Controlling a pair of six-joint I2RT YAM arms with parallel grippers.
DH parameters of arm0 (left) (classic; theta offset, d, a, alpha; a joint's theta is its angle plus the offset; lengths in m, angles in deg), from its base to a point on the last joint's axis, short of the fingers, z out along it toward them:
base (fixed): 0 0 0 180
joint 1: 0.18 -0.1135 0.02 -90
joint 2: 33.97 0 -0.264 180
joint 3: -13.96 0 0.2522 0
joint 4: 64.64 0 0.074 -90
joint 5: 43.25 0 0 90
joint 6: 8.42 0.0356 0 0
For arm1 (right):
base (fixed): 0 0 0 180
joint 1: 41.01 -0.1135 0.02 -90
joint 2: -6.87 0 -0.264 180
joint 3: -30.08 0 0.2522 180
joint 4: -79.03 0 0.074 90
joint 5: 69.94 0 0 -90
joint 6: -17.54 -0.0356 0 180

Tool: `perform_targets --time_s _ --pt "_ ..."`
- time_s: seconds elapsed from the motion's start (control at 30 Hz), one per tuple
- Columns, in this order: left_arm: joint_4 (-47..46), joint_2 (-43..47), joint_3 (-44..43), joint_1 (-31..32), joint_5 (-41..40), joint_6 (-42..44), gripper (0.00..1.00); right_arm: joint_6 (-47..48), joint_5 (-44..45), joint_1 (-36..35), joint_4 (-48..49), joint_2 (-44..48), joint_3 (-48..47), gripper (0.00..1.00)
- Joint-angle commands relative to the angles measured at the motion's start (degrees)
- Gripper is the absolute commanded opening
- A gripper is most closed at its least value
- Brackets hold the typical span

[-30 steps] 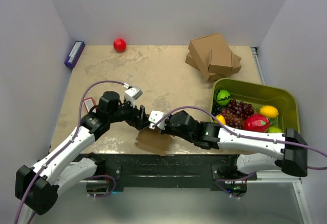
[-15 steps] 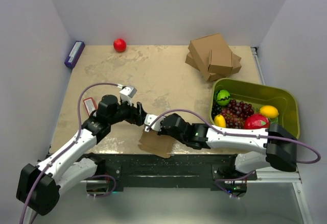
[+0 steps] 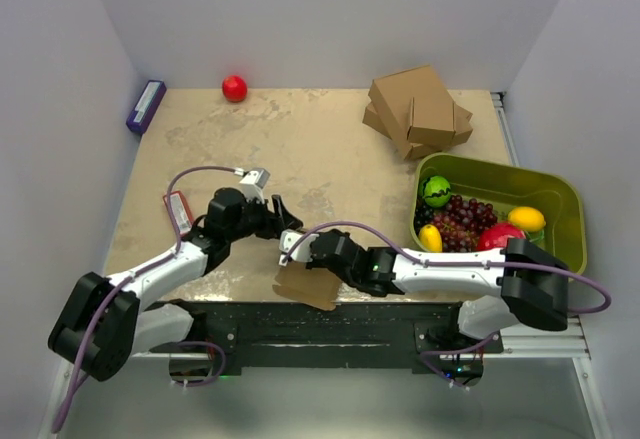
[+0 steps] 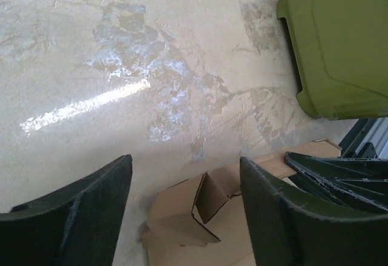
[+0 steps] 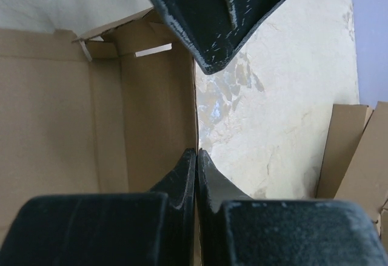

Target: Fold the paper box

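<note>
Down at the near edge of the table [image 3: 330, 149], clamped tight with the right gripper [image 5: 195, 162] on a thin upright wall of the paper box [image 5: 60, 126], both dark fingers [image 5: 176, 181] pressed together over the cardboard edge. Just beyond, poised with the left gripper [image 4: 185, 168] spread wide and holding nothing, one tip close above the pinched wall in the right wrist view. Beneath both, partly folded on the tabletop, brown sheet lying right at the table's front edge, flaps raised and notched cuts showing in the left wrist view. Farther right, well apart from the sheet, a green bin [image 3: 565, 194] holding grapes [image 3: 460, 227], a green fruit [image 3: 437, 191] and a yellow fruit [image 3: 527, 218]. Behind the bin, near the far right corner, a stack of larger cardboard boxes [image 3: 415, 109]. Along the far edge, a red ball [image 3: 234, 88]; at the far left corner, a purple block [image 3: 146, 106] against the wall.
</note>
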Motion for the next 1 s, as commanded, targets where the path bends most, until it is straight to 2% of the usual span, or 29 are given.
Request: perform_targets --time_s 0.0,0.07,0.17,0.23,0.33,0.37,0.47,0.57,0.63,0.67,0.73,0.77,0.8,0.87,0.9,0.97 --pt "-7.55 -2.26 0.91 -0.27 2.09 -1.67 0.70 2.25 3.76 -0.54 4.71 -0.94 0.49 0.00" --pt "-8.34 -2.53 2.05 -0.27 2.00 -2.02 0.62 2.43 4.90 -0.80 5.58 -2.00 0.67 0.01" --pt "-9.84 -3.41 3.54 -0.27 2.61 -2.64 0.56 2.25 6.66 -0.89 7.52 -3.40 1.02 0.06" --pt "-11.07 -4.29 4.43 -0.27 3.05 -3.08 0.55 0.85 7.63 -0.98 7.96 -4.02 0.93 0.14" --pt "-12.83 -3.94 6.71 -0.27 2.88 -3.25 0.52 -1.87 8.86 -1.07 8.23 -4.73 0.84 0.19" --pt "-13.00 -3.77 6.98 -0.18 2.62 -3.08 0.52 -2.40 9.30 -1.07 8.49 -4.90 1.11 0.26" --pt "-12.22 -3.24 7.24 -0.27 2.00 -2.82 0.51 -4.34 10.26 -1.07 8.40 -5.08 1.11 0.37" --pt "-11.77 -2.89 7.51 -0.26 1.74 -2.90 0.51 -7.93 11.75 -1.16 6.83 -4.99 -0.11 0.40" --pt "-10.90 -0.96 7.77 -0.18 0.60 -2.47 0.57 -15.56 14.83 -1.24 3.85 -4.20 -1.96 0.43" --pt "-10.11 0.09 7.68 -0.18 -0.01 -2.20 0.63 -19.07 15.88 -1.07 0.27 -3.76 -4.06 0.44" --pt "-6.52 4.13 7.24 -0.26 -3.08 -1.59 0.71 -32.33 16.51 -1.07 -4.76 -2.80 -6.70 0.50" --pt "-4.85 5.89 6.98 -0.18 -4.84 -1.50 0.72 -37.25 16.51 -1.07 -10.78 -2.71 -9.58 0.50" --pt "-0.74 9.38 6.89 -0.26 -6.86 -1.58 0.74 -46.96 15.99 -1.07 -13.89 -2.62 -11.01 0.50" --pt "3.76 15.27 6.36 -0.18 -13.18 -2.11 0.75 -56.68 13.62 -1.07 -21.87 -2.00 -14.08 0.50" --pt "7.44 17.22 6.45 -0.26 -14.77 -2.55 0.76 -65.25 12.39 -0.98 -23.66 -1.48 -14.62 0.51" --pt "11.93 22.05 6.28 -0.18 -17.94 -2.55 0.77 -76.43 7.47 -0.89 -25.34 0.45 -13.93 0.57"
